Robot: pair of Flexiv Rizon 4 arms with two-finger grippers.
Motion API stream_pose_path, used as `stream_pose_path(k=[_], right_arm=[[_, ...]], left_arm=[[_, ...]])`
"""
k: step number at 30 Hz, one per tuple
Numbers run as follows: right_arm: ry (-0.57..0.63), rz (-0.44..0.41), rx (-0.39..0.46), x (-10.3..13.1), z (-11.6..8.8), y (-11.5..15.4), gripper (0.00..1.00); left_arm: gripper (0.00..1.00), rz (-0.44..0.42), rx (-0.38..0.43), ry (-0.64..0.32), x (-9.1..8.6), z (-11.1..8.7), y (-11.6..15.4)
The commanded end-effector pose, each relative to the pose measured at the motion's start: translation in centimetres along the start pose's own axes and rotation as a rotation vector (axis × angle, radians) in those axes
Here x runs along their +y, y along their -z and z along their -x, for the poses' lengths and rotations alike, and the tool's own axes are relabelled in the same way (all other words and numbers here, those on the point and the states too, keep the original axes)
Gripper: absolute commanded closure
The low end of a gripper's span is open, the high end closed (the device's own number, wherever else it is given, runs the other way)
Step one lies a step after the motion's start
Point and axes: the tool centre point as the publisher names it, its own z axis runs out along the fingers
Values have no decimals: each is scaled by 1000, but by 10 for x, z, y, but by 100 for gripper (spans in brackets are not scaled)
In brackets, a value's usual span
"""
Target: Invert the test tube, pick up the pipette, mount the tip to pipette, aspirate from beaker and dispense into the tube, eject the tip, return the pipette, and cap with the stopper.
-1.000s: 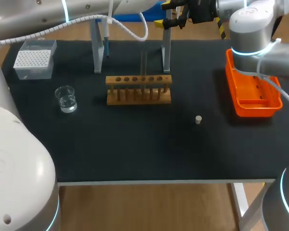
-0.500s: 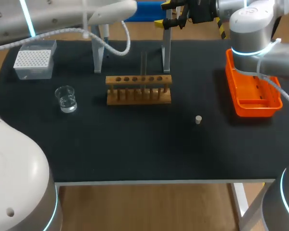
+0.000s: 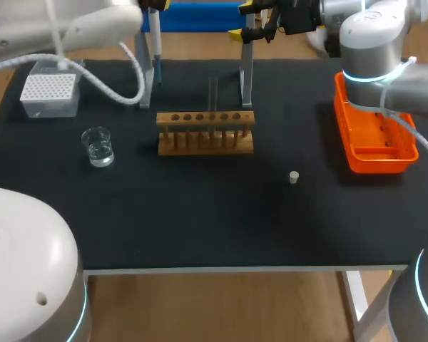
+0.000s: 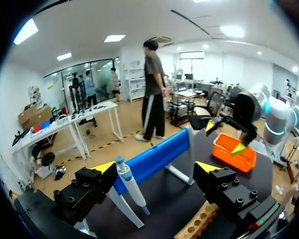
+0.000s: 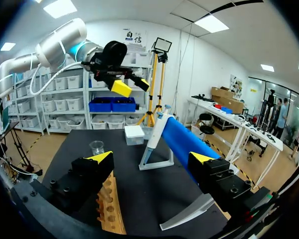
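A black table [image 3: 221, 214] is carrying the lab set, with a wooden rack [image 3: 205, 132] sitting near its middle and a test tube [image 3: 213, 92] standing upright in one of the rack's holes. A beaker [image 3: 98, 147] of clear liquid is sitting to the rack's left, apart from it. A tip box [image 3: 51, 87] is resting beyond the beaker near the far left corner. A small stopper [image 3: 293, 177] is lying alone on the cloth, to the right of the rack and nearer the front edge. An orange tray [image 3: 374, 135] is lying along the right edge. Behind the rack, the pipette [image 3: 156, 50] is hanging tip-down on a blue-topped stand [image 3: 247, 75], close to the stand's left leg. The left gripper [image 4: 157, 169] is hovering above the stand with its fingers spread wide; the pipette is showing ahead of them, nearer one finger and touching neither. The right gripper [image 3: 244, 20] is hanging over the stand's other end, its fingers [image 5: 100, 157] likewise parted wide and holding nothing, with the rack under it and the pipette well ahead.
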Motion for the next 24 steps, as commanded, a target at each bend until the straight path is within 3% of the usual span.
stream_pose_path(k=[1,16,24], right_arm=[[-1,-3,4,0,1,1,0],[-1,-3,4,0,1,1,0],[-1,-3,4,0,1,1,0]], left_arm=[[0,-68,182,-28,8,-10,23],[0,-81,235,-123,39,-70,52],[0,-92,289,-160,53,-81,49]])
